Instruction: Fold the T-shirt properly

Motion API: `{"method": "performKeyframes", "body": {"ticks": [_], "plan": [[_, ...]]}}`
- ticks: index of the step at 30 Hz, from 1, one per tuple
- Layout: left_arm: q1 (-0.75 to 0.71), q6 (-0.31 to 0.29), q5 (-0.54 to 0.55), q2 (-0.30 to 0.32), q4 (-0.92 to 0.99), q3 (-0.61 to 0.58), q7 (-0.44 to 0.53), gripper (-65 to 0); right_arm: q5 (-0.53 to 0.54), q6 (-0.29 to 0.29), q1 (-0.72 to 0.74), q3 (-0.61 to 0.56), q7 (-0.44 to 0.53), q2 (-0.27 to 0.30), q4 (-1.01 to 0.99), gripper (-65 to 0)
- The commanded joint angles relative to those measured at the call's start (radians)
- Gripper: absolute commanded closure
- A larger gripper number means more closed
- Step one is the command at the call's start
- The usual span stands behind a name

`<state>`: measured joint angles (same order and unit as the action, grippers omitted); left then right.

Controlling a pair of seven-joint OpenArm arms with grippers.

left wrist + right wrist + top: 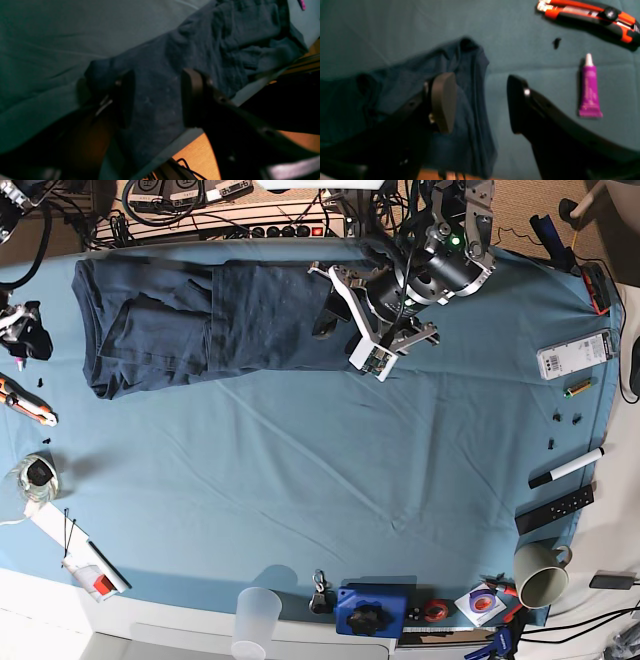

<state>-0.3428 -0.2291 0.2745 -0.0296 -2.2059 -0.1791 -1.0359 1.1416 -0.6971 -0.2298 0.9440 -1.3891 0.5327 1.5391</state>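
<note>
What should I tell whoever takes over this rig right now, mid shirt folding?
Left gripper: open, fingers straddling one end of the T-shirt.
Right gripper: open at the shirt's other end, holding nothing.
Shirt: lies as a long band along one edge of the tablecloth.
Done: sides seem folded in.
Left: fold the band across its length.

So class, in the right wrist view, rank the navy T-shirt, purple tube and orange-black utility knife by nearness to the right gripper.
1. Dark navy cotton T-shirt, at the right gripper, left side.
2. Purple tube, to the right.
3. Orange-black utility knife, top right corner.
</note>
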Motion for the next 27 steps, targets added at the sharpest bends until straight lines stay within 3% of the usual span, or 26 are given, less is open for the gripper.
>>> {"method": "performKeyframes", "body": {"ticks": [1, 5, 12, 18, 27], "plan": [[0.002, -0.007, 0.017, -0.006, -0.019, -0.002, 0.023, -28.3, 0.013, -0.001, 0.015, 0.003, 0.01, 0.027, -0.031, -32.4], [0.002, -0.007, 0.017, -0.006, -0.019, -0.002, 0.023, -28.3, 0.056, -0.001, 0.07, -0.032, -0.007, 0.044, -0.217, -32.4], [0.002, -0.007, 0.017, -0.006, -0.019, -0.002, 0.023, -28.3, 0.102, -0.001, 0.133, -0.204, -0.007, 0.084, -0.509, -32.4], [0.002, -0.007, 0.013, -0.006, -0.019, -0.002, 0.026, -28.3, 0.327, -0.001, 0.13, -0.296, -0.007, 0.085, -0.52, -32.4], [0.002, -0.007, 0.014, -0.006, -0.019, -0.002, 0.027, -28.3, 0.342, -0.001, 0.09, -0.295, -0.007, 0.085, -0.52, -32.4]]}}
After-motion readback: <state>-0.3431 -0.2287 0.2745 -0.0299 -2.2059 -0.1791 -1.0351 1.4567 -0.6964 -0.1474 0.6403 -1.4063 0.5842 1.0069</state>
